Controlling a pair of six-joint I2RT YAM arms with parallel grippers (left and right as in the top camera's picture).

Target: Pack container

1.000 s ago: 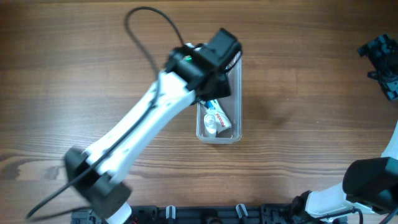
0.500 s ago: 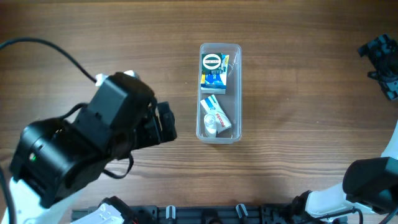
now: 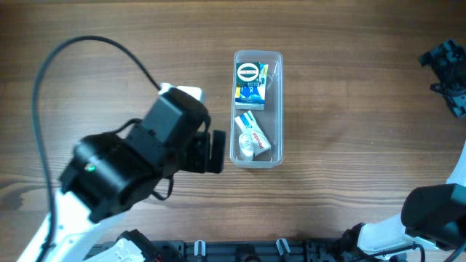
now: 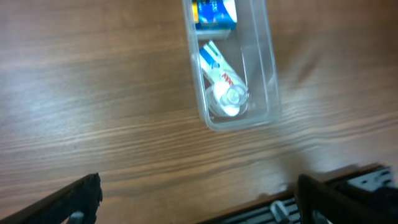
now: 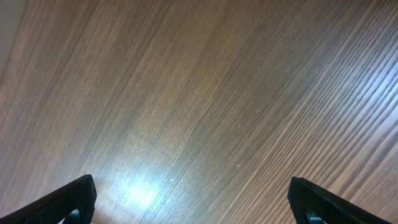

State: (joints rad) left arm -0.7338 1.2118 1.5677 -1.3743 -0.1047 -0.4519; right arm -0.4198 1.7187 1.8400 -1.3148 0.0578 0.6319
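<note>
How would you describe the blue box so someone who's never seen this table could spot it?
On the wooden table, find the long clear container in the middle. The blue box lies inside, at the upper end in the overhead view. Unlike the white tube at the other end, it has a round dark-and-white emblem on top.
</note>
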